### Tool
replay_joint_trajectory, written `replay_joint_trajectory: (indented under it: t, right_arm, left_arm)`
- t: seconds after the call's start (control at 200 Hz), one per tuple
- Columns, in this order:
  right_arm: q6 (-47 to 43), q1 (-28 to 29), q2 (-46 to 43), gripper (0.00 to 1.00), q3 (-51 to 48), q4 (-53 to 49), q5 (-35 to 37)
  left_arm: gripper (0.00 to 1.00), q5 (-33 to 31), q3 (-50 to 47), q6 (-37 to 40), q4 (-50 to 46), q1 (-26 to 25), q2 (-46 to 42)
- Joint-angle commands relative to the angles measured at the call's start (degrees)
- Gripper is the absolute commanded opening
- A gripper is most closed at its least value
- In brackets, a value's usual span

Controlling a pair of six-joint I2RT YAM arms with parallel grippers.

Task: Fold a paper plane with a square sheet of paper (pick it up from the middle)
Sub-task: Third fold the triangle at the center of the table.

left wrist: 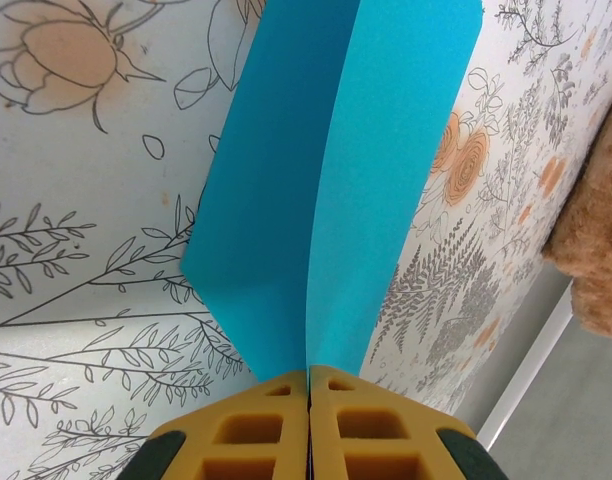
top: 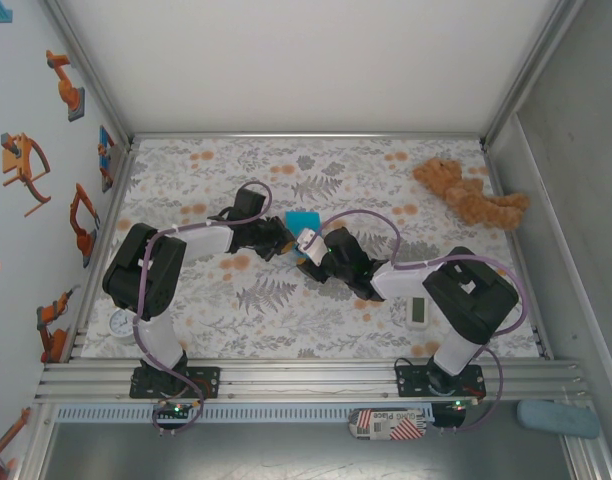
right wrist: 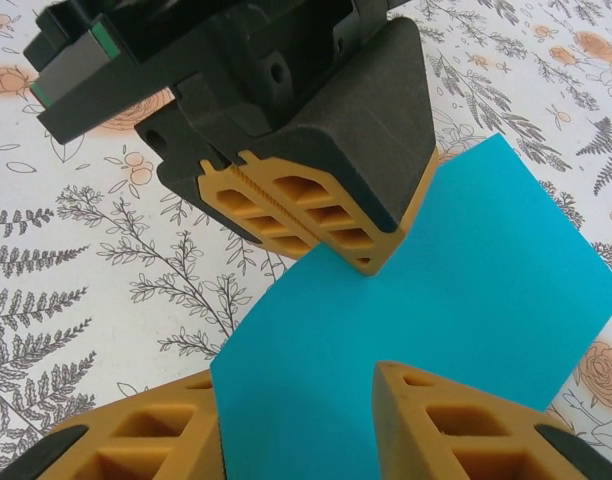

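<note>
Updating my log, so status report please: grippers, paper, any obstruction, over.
Left gripper shut on blue sheet at its fold. Right gripper open, straddling its edge. Teddy bear well clear.

Left tool (left wrist: 309, 378) tight, right tool (right wrist: 298, 400) ajar.

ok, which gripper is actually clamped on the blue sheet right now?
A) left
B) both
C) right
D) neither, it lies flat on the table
A: in the left wrist view the left gripper has its fingers pressed together on the square sheet of paper, which bends into a V, while the right gripper has its fingers apart either side of the sheet.
</note>
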Motion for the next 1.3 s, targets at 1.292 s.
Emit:
replay_joint_trajectory:
  t: [1.292]
  right_arm:
    - [19.95, 0.14, 1.24, 0.0, -0.93, -0.41, -20.29]
  left_arm:
    - [0.25, -4.8, 15.06, 16.4, -15.24, 1.02, 7.48]
